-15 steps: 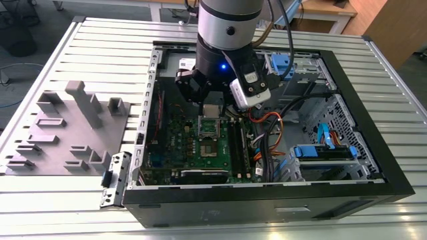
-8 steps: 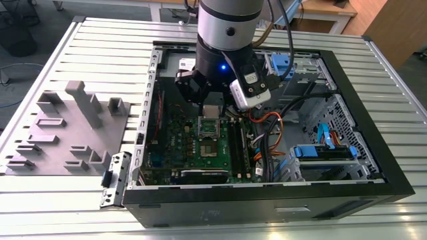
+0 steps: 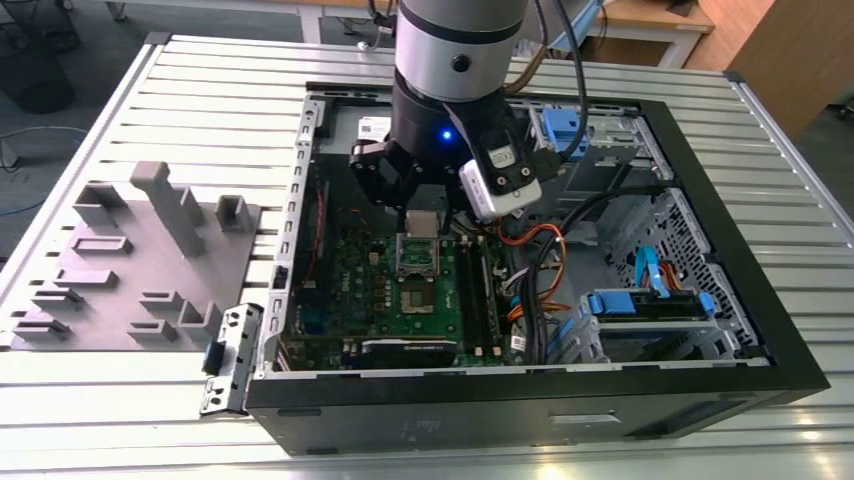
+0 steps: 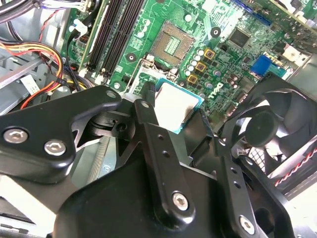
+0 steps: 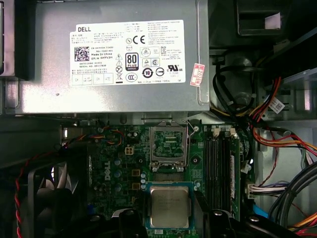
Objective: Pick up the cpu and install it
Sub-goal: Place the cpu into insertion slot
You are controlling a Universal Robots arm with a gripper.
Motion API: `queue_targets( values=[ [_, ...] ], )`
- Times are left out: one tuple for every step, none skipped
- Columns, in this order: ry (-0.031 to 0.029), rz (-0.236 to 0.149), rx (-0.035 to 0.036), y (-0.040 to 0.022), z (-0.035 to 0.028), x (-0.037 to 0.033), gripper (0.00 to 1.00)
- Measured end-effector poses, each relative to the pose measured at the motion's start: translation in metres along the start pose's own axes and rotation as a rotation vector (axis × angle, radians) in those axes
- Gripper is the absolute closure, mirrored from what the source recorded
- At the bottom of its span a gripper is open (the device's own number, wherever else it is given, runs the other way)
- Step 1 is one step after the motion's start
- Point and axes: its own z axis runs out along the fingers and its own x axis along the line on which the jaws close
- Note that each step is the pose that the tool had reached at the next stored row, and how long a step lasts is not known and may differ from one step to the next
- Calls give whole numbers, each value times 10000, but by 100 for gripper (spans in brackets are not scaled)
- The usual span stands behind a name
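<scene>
Hovering over the motherboard point(image 5: 114, 163), your jaws are clamped on the cpu point(image 5: 170, 207); in the second wrist view one finger point(image 4: 153, 144) hides its edge.

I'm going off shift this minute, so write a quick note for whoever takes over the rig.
End effector: shut on the cpu, fingers on two opposite edges, metal top towards the wrist.
Where: inside the open computer case, held above the motherboard near the socket and not touching it.
Done: the cpu is picked up.
Left: the socket is empty and the cpu is not yet seated.
</scene>
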Motion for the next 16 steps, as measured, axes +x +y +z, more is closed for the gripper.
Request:
queue_targets(
  values=[
    [-2, 0, -4, 0, 6, 0, 53],
    [-2, 0, -4, 0, 13, 0, 53],
    [-3, -1, -1, -1, 21, -1, 53],
    [-6, -2, -1, -1, 29, -1, 53],
    [-9, -2, -1, -1, 37, -1, 53],
    [-12, -1, 2, -1, 46, -1, 53],
    [-18, -2, 11, -2, 58, -2, 53],
    [-28, -2, 22, -2, 69, -2, 53],
    [-47, -3, 32, -2, 79, -2, 53],
    [-71, -4, 41, -3, 90, -2, 53],
    [-99, -5, 46, -3, 99, -2, 53],
    [-130, -8, 48, -3, 107, -3, 53],
    [-150, -10, 50, -3, 111, -3, 53],
    [-161, -11, 52, -4, 113, -3, 53],
    [-174, -11, 49, -4, 122, -3, 53],
    [-185, -10, 54, -4, 137, -3, 53]
  ],
)
